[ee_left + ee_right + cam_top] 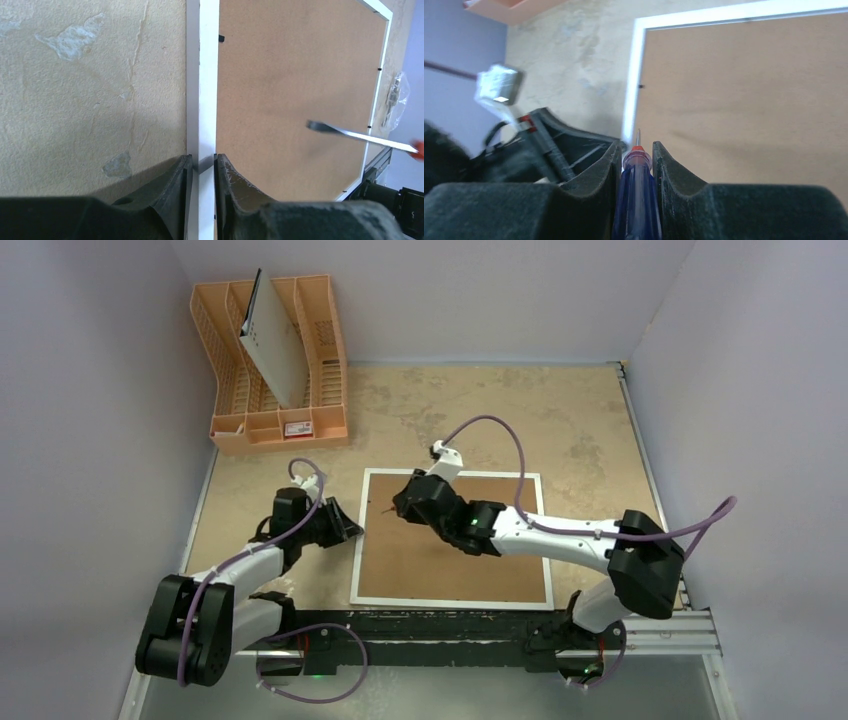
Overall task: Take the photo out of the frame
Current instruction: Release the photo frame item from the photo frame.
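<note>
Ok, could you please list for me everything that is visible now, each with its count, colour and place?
frame: 1, white border and brown back, lying back up at the table centre.
photo: none visible; the frame shows only its back.
rack: 1, orange, far left corner of the table.
board with small holes: 1, grey-white, leaning in the rack.
small item: 1, red and white, in the rack's near compartment.
screwdriver: 1, blue handle with orange collar, tip over the frame's back near its left border.
table: 1, mottled beige.
cables: 2, purple, one along each arm.
left gripper: 1, black, jaws closing on the frame's left border.
right gripper: 1, black, jaws shut on the screwdriver.
</note>
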Controlling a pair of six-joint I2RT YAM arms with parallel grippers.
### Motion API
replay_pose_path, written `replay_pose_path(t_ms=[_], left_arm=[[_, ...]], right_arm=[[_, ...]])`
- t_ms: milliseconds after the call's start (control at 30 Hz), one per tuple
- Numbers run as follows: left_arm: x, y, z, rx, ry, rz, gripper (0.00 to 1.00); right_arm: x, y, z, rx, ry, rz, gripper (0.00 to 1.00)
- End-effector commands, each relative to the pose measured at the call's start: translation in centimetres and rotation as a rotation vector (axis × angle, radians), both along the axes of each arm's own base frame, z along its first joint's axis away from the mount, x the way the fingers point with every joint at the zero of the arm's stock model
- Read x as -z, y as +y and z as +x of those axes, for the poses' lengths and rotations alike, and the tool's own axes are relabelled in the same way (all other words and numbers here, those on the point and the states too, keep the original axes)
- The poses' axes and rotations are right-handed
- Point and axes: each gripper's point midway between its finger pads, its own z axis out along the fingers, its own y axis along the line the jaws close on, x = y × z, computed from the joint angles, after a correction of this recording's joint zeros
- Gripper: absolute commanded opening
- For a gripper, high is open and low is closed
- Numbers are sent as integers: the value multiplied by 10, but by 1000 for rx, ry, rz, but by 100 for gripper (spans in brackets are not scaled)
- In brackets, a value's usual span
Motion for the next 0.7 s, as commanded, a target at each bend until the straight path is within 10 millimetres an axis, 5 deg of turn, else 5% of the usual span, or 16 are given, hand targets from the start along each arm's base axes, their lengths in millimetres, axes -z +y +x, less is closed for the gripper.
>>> replay_pose_path(t_ms=[0,333,667], left_arm=[[-21,-11,12,55,-80,-37,27],[-36,-16,34,89,-132,-31,34],[-21,-9,38,110,-92,48,34]], right_arm=[[-5,-6,23,-63,18,234,0],[7,-10,52,-149,12,408,0],[41,-6,72,-153,18,457,0]])
